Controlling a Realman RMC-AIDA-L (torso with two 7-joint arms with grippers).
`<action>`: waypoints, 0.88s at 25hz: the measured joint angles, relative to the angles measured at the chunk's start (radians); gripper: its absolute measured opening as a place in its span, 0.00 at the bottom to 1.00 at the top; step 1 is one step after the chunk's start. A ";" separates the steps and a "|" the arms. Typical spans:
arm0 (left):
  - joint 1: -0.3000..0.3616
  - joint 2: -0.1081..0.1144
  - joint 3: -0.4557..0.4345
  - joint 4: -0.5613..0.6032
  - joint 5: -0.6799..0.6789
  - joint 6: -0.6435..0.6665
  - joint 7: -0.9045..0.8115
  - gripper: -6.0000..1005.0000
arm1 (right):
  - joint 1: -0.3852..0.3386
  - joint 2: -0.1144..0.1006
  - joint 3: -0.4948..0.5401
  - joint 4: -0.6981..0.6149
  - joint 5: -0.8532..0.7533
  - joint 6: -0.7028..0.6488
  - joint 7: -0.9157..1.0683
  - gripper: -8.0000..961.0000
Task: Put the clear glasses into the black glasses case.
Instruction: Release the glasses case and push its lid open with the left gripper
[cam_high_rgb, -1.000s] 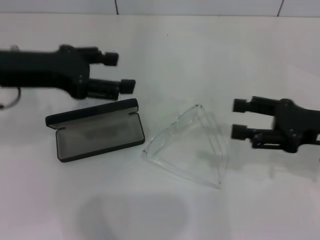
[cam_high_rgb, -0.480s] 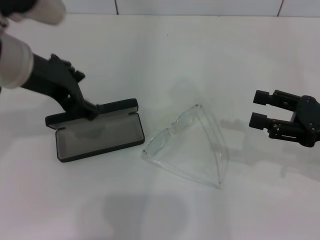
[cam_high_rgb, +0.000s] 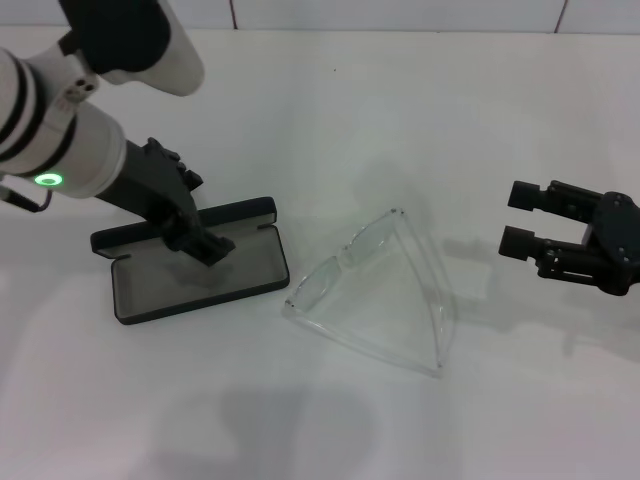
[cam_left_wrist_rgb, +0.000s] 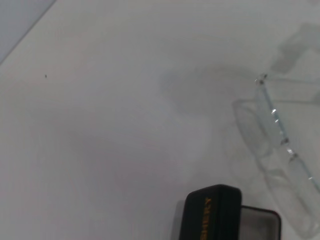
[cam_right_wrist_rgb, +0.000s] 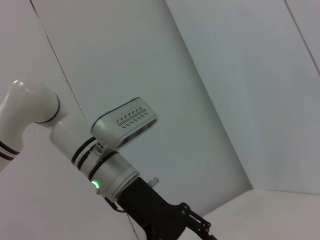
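Nothing is packed yet, as far as I can see. Clear glasses (cam_high_rgb: 372, 290) lie on the white table (cam_high_rgb: 420, 110), arms unfolded, just beside the black glasses case (cam_high_rgb: 190, 262) on its right side, not touching it that I can tell. Case is open, lid tipped back, grey inside showing, and no glasses in it.

Left gripper (cam_high_rgb: 212, 249) is down over the open case, tip over the case's grey inside. I think it's there to hold the case steady, but that's my guess. Its fingers are wide apart, though from the head cam they look like one dark lump, and I can't say if they touch the lining.

Right gripper (cam_high_rgb: 518, 218) hangs off to the right, well apart from the glasses. Its two fingers are spread wide w/ nothing between them.

So what's left: pick up the glasses, prob. fold the arms, lay them in the case. Pretty much the whole job.

Hard bits: the glasses are see-through on white, so the edges nearly vanish, esp. the near arm. Left wrist cam shows only a corner of the case and part of the frame, no fingers. Right wrist cam points up at the wall and the left arm; only a bit of table, no glasses, no help.
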 joint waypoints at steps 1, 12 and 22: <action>-0.010 0.000 0.005 -0.022 0.011 -0.010 0.000 0.87 | -0.001 0.000 0.000 0.000 0.000 0.000 0.000 0.83; -0.061 -0.003 0.080 -0.126 0.120 -0.049 -0.034 0.87 | -0.031 0.000 0.013 0.002 0.003 -0.009 -0.007 0.83; -0.065 -0.002 0.105 -0.121 0.138 -0.053 -0.056 0.62 | -0.037 0.001 0.014 0.002 0.004 -0.010 -0.009 0.83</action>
